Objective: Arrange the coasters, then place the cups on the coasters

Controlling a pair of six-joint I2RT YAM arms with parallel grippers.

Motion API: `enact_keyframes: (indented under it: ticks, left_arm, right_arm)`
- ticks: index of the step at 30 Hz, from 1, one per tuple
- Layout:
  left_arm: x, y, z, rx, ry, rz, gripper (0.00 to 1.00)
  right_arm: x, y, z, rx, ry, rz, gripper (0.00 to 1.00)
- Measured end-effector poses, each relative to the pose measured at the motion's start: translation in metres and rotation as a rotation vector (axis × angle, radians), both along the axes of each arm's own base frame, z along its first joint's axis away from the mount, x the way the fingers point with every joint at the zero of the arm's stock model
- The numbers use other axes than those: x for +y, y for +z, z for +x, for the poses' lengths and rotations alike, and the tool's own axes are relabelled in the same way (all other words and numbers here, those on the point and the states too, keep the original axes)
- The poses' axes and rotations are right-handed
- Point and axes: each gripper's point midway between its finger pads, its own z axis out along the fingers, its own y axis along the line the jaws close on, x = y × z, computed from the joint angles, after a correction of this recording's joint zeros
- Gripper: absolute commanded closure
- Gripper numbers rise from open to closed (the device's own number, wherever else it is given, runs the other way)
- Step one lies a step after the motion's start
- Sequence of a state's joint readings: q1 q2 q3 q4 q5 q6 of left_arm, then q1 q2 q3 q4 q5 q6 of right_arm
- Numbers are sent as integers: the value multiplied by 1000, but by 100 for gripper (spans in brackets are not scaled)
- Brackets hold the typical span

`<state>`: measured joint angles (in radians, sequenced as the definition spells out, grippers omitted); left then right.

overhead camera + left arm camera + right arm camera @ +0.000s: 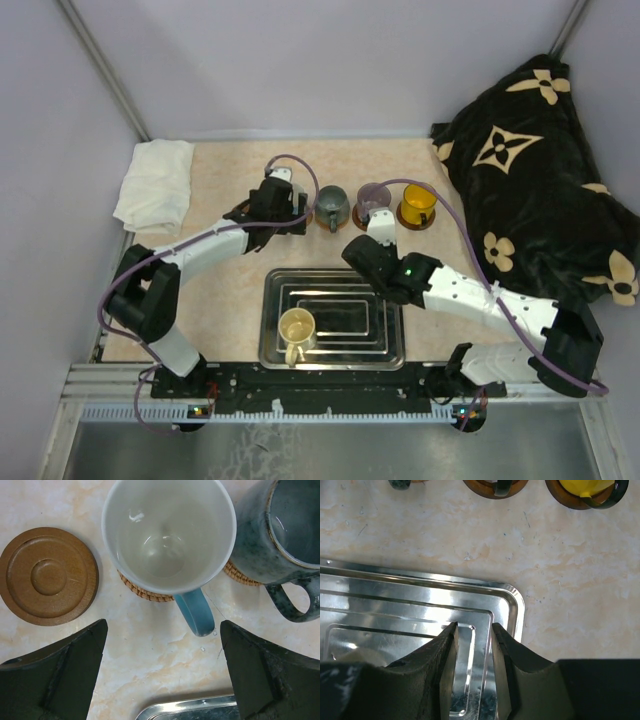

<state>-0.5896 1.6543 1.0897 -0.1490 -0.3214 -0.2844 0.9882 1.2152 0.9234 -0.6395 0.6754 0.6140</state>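
Note:
My left gripper (162, 650) hangs wide open just in front of a white cup with a blue handle (167, 535), which stands on a woven coaster (145, 592). Left of it lies a bare brown coaster (48, 575). A grey-blue cup (280, 535) stands to the right on its own coaster (240, 575). The purple-grey cup (373, 198) and orange-yellow cup (416, 205) sit on dark coasters. A cream cup (296, 328) stands in the steel tray (385, 350). My right gripper (473, 627) hovers over the tray's far right corner, jaws a narrow gap apart with nothing between.
A folded white cloth (155, 185) lies at the far left of the table. A black patterned cushion (540, 170) fills the right side. Grey walls close in the back and the sides. The tray's far corner (190, 707) lies just below my left fingers.

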Motion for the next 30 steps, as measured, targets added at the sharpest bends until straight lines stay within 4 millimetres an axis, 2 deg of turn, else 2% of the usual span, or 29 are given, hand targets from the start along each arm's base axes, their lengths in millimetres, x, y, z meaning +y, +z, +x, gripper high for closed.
enact_keyframes:
  ticks: [30]
  left_arm:
    - [12, 2, 5, -22, 67, 40, 0]
  right_arm:
    - [1, -4, 0, 10, 3, -8, 67]
